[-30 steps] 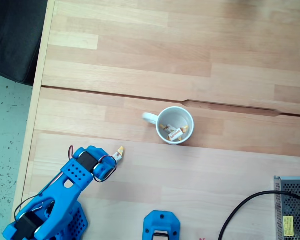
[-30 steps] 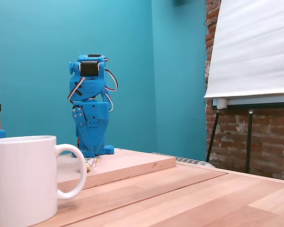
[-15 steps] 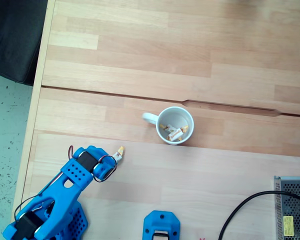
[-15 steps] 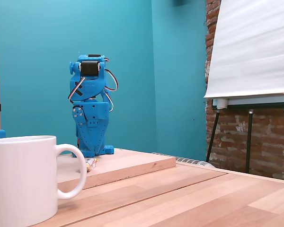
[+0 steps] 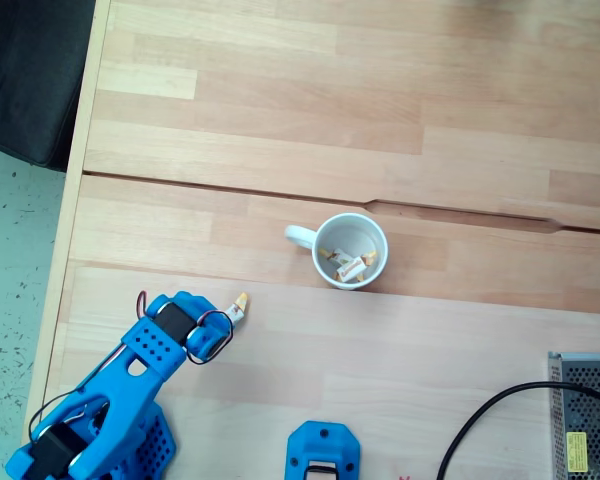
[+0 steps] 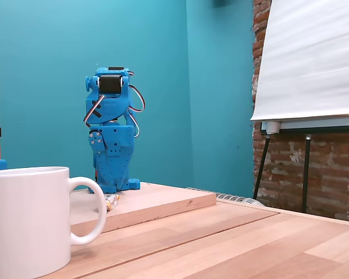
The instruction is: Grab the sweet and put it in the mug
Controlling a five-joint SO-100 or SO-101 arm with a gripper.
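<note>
One arm: blue, folded low at the table [image 5: 400, 90] corner.
Mug [image 5: 348, 250]: well apart from gripper [image 5: 223, 322], holds several wrapped candies.
Gripper: jaws nearly closed.
Sweet [image 5: 240, 301]: on table, just beside gripper tip.

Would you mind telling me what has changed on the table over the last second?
Nothing visibly changed. The arm stays folded at its base, the sweet still lies on the wood beside it, and the mug stands where it was with a few wrapped sweets inside.
</note>
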